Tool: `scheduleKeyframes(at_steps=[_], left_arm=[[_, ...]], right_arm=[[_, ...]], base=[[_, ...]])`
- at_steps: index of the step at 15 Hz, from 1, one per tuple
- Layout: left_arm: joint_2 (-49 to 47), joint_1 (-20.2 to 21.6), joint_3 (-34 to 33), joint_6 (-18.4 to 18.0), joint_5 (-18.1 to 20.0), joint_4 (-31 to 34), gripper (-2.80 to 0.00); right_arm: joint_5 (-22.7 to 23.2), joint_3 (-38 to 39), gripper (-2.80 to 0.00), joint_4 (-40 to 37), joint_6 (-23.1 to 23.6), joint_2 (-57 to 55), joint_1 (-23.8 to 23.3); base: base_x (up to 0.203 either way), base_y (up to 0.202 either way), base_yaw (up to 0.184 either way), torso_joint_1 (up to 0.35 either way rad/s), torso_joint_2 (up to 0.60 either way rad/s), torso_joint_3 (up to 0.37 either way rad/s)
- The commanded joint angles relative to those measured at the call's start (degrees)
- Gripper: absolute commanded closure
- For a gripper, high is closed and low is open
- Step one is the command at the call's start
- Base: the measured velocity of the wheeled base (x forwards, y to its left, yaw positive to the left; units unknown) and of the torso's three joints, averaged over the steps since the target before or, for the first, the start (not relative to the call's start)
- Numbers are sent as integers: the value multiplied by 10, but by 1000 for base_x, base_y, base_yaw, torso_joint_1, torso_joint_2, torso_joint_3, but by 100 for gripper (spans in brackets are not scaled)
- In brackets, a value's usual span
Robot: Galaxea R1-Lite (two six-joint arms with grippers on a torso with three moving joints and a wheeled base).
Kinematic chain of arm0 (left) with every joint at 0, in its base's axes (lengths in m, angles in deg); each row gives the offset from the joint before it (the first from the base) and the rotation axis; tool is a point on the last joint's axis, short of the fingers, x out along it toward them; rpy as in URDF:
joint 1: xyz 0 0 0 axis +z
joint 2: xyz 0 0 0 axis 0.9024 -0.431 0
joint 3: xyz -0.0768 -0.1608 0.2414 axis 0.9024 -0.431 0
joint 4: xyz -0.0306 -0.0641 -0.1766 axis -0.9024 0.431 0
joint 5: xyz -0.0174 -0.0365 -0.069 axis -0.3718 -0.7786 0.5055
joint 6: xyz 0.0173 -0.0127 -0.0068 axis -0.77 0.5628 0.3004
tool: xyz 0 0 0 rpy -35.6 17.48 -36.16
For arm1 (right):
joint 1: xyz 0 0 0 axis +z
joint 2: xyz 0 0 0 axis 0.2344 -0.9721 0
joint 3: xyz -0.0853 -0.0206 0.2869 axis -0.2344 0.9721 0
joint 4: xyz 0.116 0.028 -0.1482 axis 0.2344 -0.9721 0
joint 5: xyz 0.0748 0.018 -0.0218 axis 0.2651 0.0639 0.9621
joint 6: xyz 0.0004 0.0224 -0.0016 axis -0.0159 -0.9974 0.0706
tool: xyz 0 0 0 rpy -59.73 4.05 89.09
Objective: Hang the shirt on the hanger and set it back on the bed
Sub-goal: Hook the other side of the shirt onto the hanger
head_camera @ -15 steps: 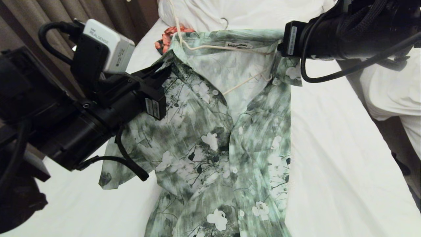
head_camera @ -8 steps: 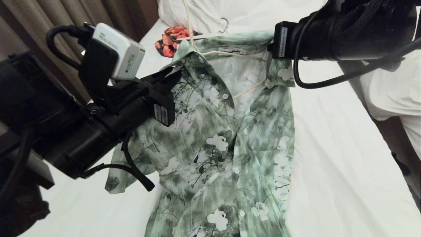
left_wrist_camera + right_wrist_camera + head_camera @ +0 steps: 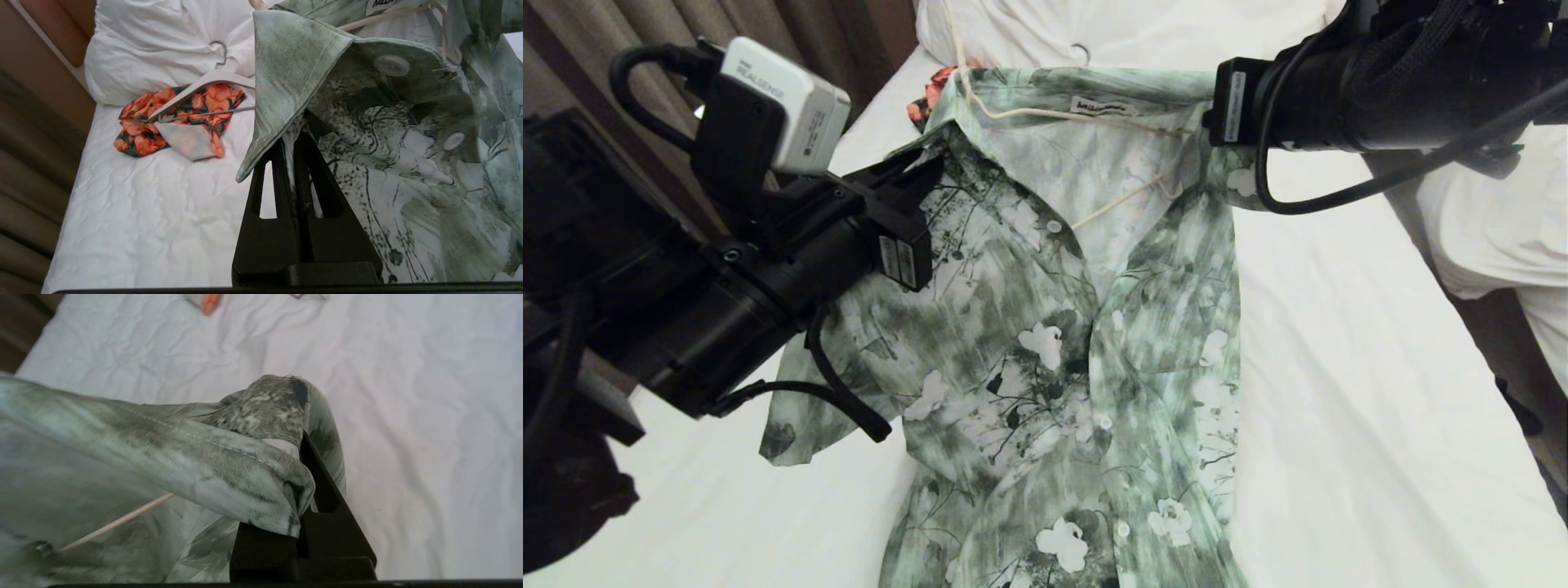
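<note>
Both pincers are clamped on fabric: left gripper point(image 3: 295, 141) pinches the shirt point(image 3: 1045, 327) just under its collar point, right gripper point(image 3: 304, 457) is closed on the opposite collar-and-shoulder edge. Between them the neckline is stretched wide, and the hanger point(image 3: 1054, 116) runs through that opening, its cream wire showing inside the neck and its hook rising beside the left gripper's end of the collar.

Compare half a second back: the collar sagged and bunched toward the left gripper, and now it's pulled flatter and straighter across, about as it looked a second ago. That reads as the pair spreading the shoulders out over the wire, so the hanging step looks close to done. From here the lower shirt trails down toward the robot, lying on the bed point(image 3: 1339, 367).

Beyond the left gripper, near the pillows point(image 3: 163, 45), an orange-red garment point(image 3: 179, 118) sits under a thick white hanger point(image 3: 204, 83), uninvolved.
</note>
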Motion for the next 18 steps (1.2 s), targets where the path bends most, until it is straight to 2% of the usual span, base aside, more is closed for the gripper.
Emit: scheduleKeyframes(at_steps=[1,8,11,13,16,18], left_arm=[[3,1,0,-2,0,-3,0],[4,1,0,-1,-1,-3,0],[0,1,1,-1,-1,-3,0],[-1,1,2,-1,-1,-3,0],[-2,24,12,1,1,-3,0],[-3,28,14,1,1,-4,0]], right_arm=[[0,-3,0,3,2,-2,-14],[3,-2,0,-1,31,0,-33],[4,0,0,-10,31,12,-20],[3,1,0,-30,29,20,17],[-1,1,0,-105,11,38,68],[-1,0,0,-117,-3,39,92]], base=[[0,0,0,0,0,0],[0,0,0,0,0,0],[0,0,0,0,0,0],[0,0,0,0,0,0],[0,0,0,0,0,0],[0,0,0,0,0,0]])
